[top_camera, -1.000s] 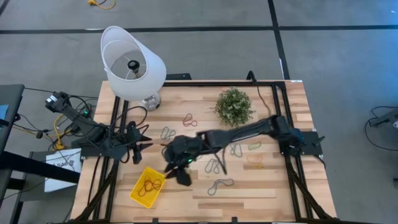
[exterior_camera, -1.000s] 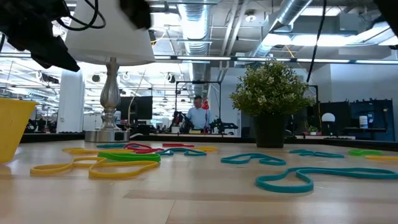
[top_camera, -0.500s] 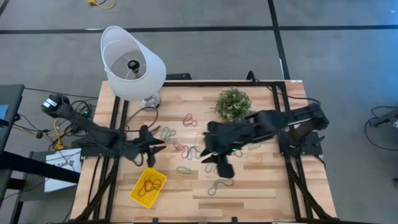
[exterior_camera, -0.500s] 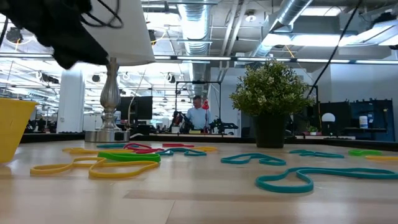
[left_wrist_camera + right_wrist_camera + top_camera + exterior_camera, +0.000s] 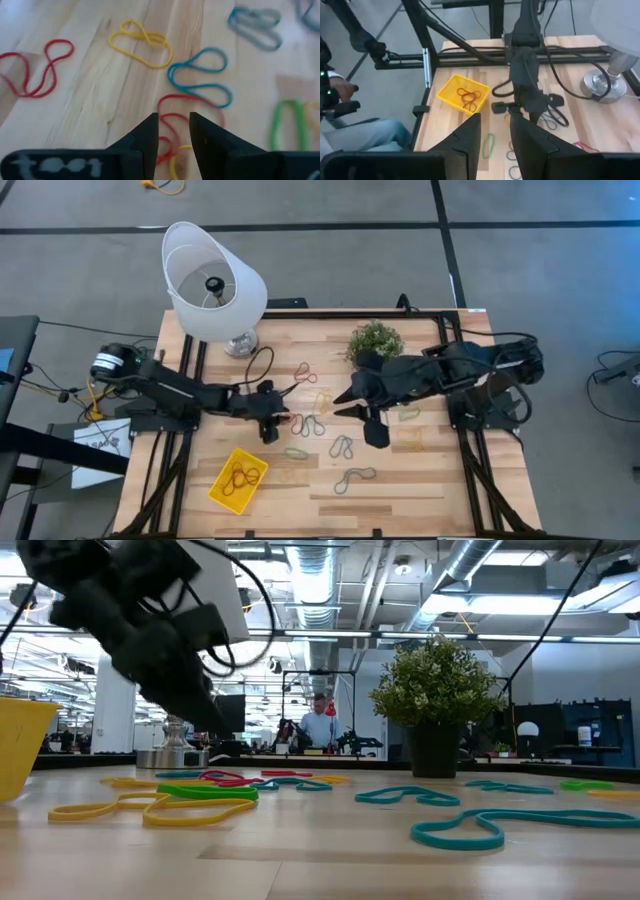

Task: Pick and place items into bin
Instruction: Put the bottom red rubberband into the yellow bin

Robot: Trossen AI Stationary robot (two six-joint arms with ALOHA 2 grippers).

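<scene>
Yellow bin (image 5: pixel 238 479) at the table's (image 5: pixel 430 485) front-left, several red loops inside; other bands loose mid-table.
Left gripper (image 5: pixel 272 420): low over the red band (image 5: pixel 176 120) cluster beside a teal band (image 5: pixel 200 75) and a yellow band (image 5: pixel 141 42); fingers (image 5: pixel 145 137) narrowly parted, holding nothing. Right gripper (image 5: pixel 362 412): raised over mid-table near the potted plant (image 5: pixel 375 340); fingers (image 5: pixel 465 137) slightly apart, empty. Lamp (image 5: pixel 212 285) at back-left. Person (image 5: pixel 320 725) far behind the table.

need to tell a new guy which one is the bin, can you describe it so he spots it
Start at the white lamp at the table's far left, then come straight toward the near edge. The bin sits there: a small shallow square tray, the only bright yellow container, with red loops inside.
</scene>
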